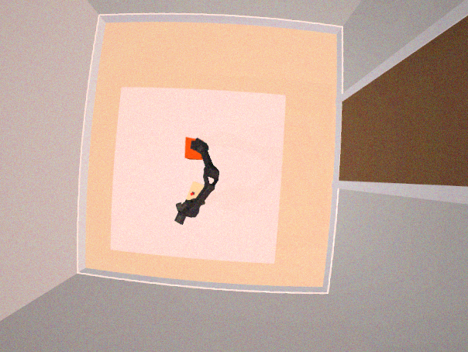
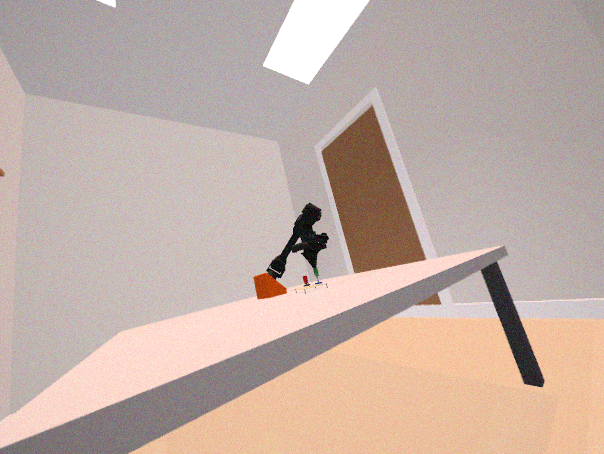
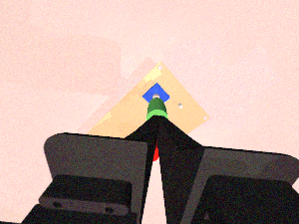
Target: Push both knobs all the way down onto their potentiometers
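Note:
The tan circuit board (image 1: 197, 187) (image 3: 189, 118) stands on short legs. The green knob (image 2: 316, 272) (image 3: 157, 106) is high on its shaft, with a visible gap above the blue potentiometer (image 2: 318, 283) (image 3: 156, 89). The red knob (image 1: 192, 193) (image 2: 305, 279) (image 3: 155, 155) stands close above a dark base; whether it touches cannot be told. My gripper (image 2: 315, 267) (image 3: 157, 120) is shut with nothing between its fingers. Its tips are at the top of the green knob and appear to touch it. In the wrist view the fingers partly hide the red knob and board.
The arm's orange base (image 1: 190, 153) (image 2: 269, 286) stands on the pale table (image 1: 155, 116) (image 2: 225, 330), beyond the red knob's end of the board. The arm bends over beside the board and hides part of it in the overhead view.

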### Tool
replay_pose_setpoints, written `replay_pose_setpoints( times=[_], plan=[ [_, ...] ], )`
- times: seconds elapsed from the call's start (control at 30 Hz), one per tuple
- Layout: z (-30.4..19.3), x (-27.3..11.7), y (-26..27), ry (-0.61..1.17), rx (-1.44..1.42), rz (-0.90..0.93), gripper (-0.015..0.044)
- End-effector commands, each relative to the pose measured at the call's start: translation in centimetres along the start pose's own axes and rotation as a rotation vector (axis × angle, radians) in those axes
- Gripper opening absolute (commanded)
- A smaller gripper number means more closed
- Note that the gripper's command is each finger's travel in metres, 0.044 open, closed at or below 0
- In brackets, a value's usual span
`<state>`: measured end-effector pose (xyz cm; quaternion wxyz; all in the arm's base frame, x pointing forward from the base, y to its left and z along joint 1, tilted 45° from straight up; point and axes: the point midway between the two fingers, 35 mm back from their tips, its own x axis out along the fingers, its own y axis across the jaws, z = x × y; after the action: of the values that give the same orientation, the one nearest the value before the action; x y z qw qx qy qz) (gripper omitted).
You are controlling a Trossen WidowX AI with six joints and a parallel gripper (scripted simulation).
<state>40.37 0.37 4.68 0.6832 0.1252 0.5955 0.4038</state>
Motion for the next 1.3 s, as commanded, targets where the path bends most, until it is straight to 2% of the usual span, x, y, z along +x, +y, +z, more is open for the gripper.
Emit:
replay_pose_setpoints(
  times=[0.0, 1.27],
  plan=[
    [0.2, 0.3, 0.2, -0.001, -0.002, 0.003, 0.0000],
    [0.2, 1.8, 0.2, -0.001, -0.003, 0.004, 0.0000]
  ],
)
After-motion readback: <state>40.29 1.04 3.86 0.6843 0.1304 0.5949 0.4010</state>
